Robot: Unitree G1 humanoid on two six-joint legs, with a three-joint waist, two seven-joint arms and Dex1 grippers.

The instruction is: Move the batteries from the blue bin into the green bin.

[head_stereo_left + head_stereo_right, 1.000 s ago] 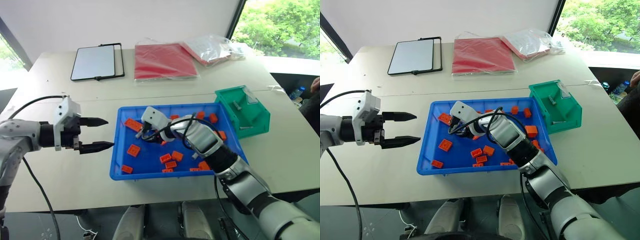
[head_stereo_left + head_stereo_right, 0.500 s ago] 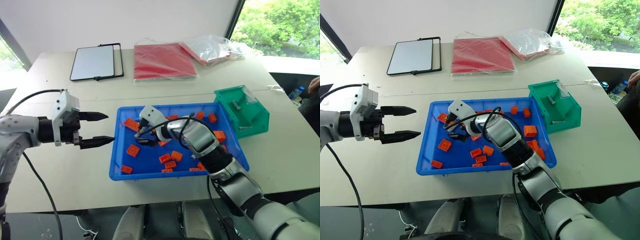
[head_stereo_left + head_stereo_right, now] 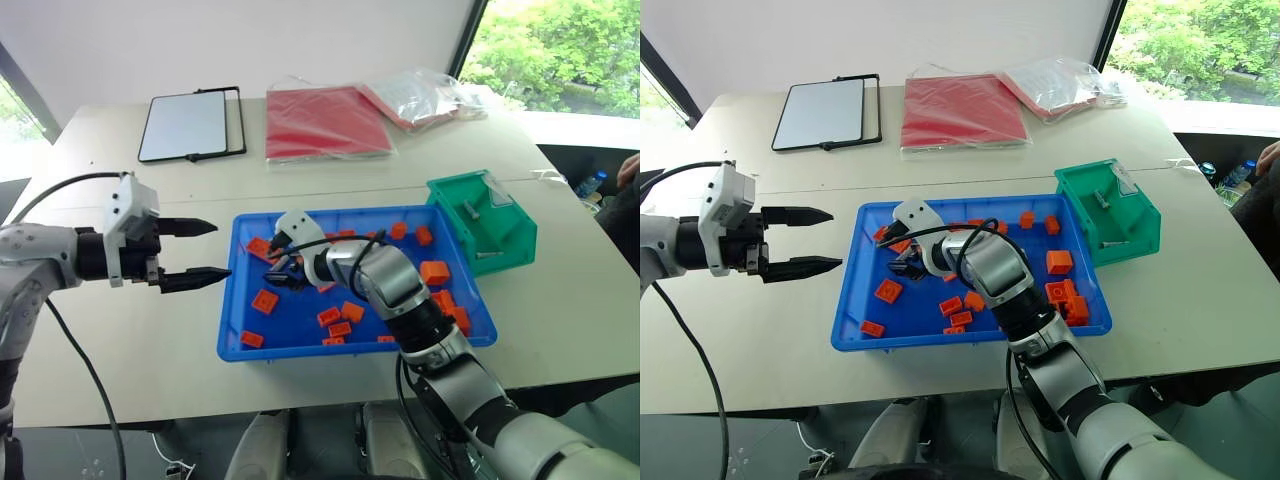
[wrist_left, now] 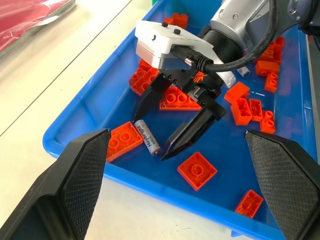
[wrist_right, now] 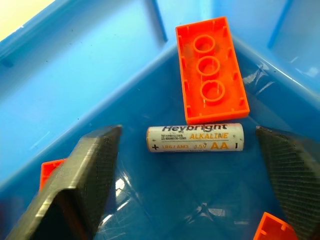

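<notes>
So my right gripper (image 4: 162, 131) was down inside the blue bin (image 3: 232, 300), near its left end, fingers spread apart with nothing between them pinched. A battery (image 5: 195, 138) lay flat on the bin floor right in the gap between the two fingers, not touching either one as far as I could see. It was white-ish with orange lettering, and an orange brick (image 5: 211, 68) sat just beside it, long side roughly perpendicular to it. More orange bricks (image 3: 340, 320) were scattered all over the rest of the bin, with a little pile toward the right end.

My left gripper (image 3: 190, 253) hung over the bare table (image 3: 130, 340) just to the left of the blue bin, fingers wide open and empty, pointing toward the bin.

The green bin (image 3: 500, 245) sat at the blue bin's far right corner, basically touching it, and two batteries (image 3: 472, 210) were lying inside it.

Farther back on the table were a whiteboard (image 3: 187, 125), a red folder (image 3: 325, 120) and a clear plastic bag (image 3: 425, 95).
</notes>
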